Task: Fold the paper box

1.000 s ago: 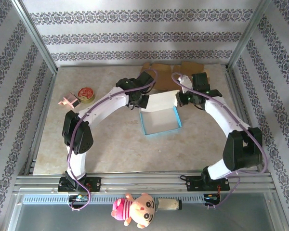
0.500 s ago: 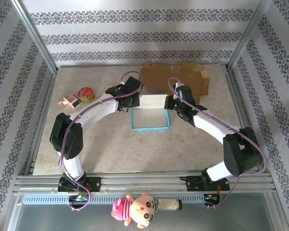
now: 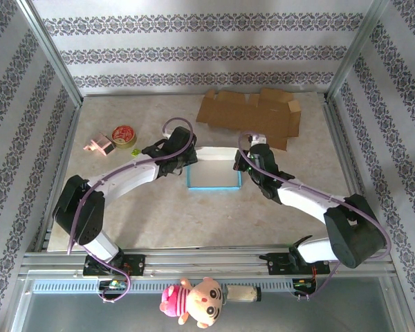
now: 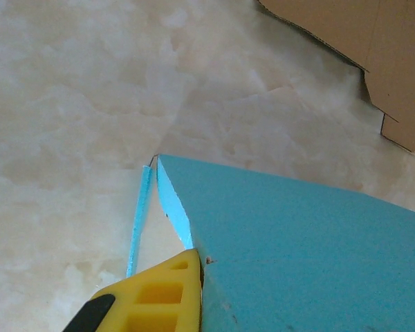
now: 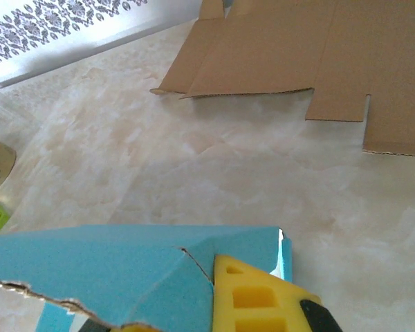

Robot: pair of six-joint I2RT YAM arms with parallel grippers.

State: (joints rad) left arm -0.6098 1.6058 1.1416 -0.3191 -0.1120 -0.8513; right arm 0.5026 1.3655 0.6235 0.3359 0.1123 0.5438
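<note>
pinching the box's raised flap at opposite ends, left gripper [image 3: 190,156] and right gripper [image 3: 242,159] clamp tight; overhead, tape roll [image 3: 124,135] well left.

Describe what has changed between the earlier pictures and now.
Both arms drew back toward their bases, and the left gripper and right gripper carried the paper box slightly left, turning it square. Both stayed shut on its raised flap; the cardboard sheet and tape roll did not move.
</note>
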